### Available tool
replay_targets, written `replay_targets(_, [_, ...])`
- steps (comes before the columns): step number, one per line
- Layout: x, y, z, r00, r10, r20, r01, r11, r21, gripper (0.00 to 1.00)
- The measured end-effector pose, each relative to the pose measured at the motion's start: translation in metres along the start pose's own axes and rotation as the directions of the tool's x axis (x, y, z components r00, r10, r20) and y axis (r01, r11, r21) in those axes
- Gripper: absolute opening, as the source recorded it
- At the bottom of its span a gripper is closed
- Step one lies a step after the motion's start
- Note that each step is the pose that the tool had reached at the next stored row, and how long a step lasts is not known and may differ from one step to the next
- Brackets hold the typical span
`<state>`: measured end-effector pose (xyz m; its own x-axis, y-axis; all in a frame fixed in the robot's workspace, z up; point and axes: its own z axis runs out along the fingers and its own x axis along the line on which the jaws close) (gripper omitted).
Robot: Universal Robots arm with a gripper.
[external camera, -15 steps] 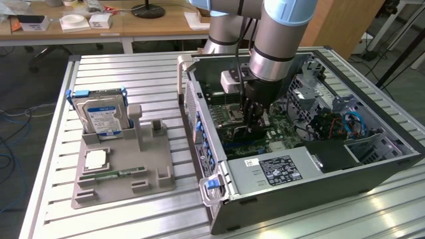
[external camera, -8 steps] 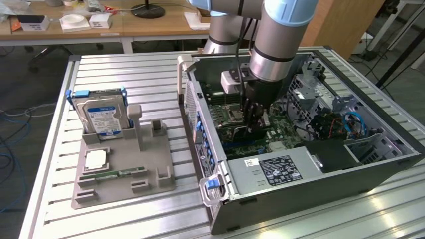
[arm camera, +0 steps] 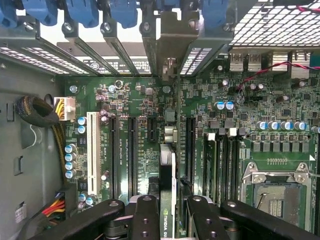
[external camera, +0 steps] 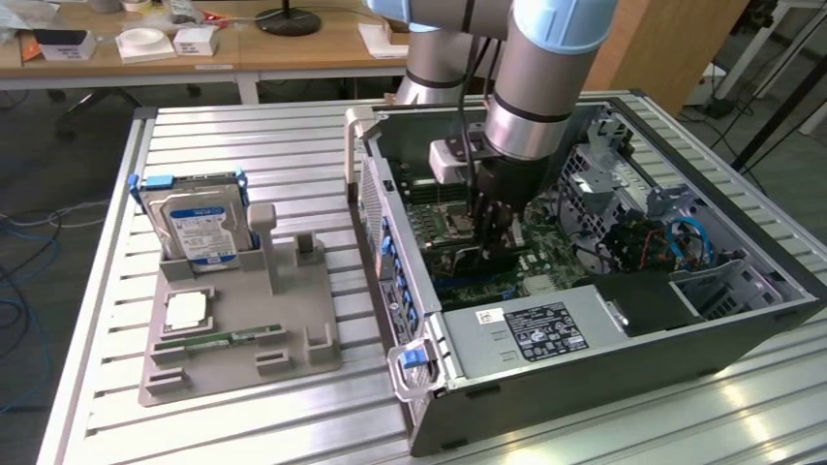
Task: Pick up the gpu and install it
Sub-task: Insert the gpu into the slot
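The gpu (arm camera: 167, 170) appears edge-on in the wrist view, a thin card with a green logo, standing upright over the motherboard (arm camera: 130, 100) between the long black slots. Its silver end bracket (arm camera: 169, 47) stops short of the slotted rear wall of the case. My gripper (arm camera: 168, 212) is shut on the card, one black finger (arm camera: 145, 210) on each side. In the exterior view my gripper (external camera: 495, 242) reaches down inside the open computer case (external camera: 427, 320), low over the board, and the arm hides most of the card.
A grey fixture (external camera: 290, 334) at the exterior view's left holds a silver hard drive (external camera: 194, 228) and a green memory stick (external camera: 242, 337). Inside the case are the power supply (external camera: 543, 329), CPU socket (arm camera: 277, 195), blue slot latches (arm camera: 80, 12) and a cable bundle (arm camera: 35, 112).
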<state>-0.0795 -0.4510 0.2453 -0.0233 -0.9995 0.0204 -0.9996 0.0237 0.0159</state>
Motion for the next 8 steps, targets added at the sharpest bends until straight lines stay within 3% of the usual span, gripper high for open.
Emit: replay_targets(8, [0.0000, 0.0015, 0.0023, 1.0000, 0.000, -0.0001, 0.000, 1.0000, 0.0002, 0.26])
